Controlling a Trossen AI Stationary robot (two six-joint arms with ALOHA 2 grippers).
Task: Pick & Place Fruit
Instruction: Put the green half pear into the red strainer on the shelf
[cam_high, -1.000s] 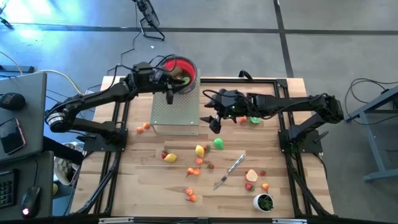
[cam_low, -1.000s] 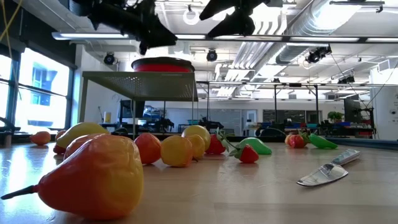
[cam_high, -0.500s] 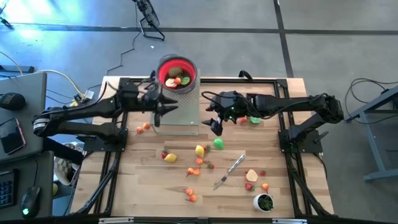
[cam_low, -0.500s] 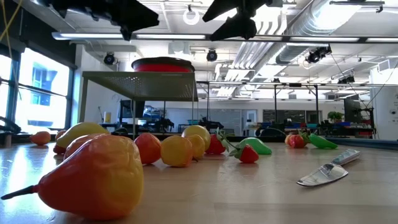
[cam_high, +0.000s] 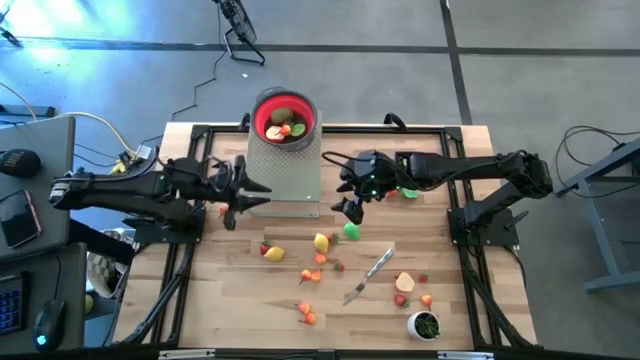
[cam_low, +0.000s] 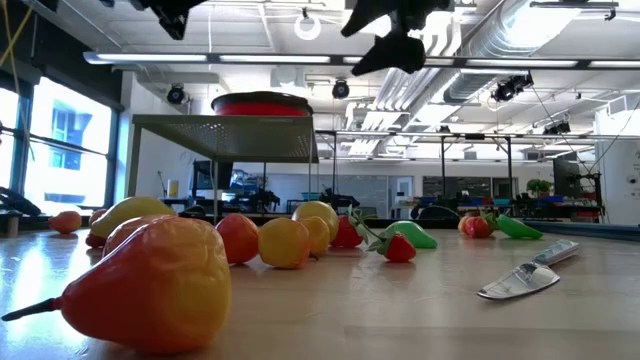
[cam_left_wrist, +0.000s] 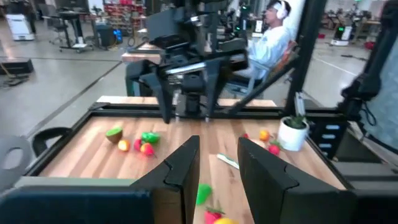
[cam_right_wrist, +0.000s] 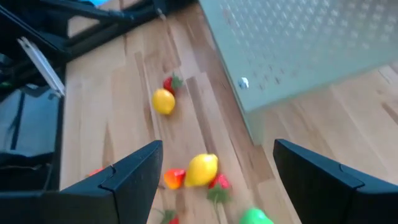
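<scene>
While spread, right claw (cam_high: 349, 207) aloft.

Both arms are dark, nearly black, built of slender tubular links joined by bulkier rounded joints. The left hand (cam_high: 238, 196) and the right hand (cam_high: 350, 205) each end in two flat, angular black fingers (cam_right_wrist: 134, 177) with chamfered tips. Small green lights glow on the right wrist housing.
</scene>
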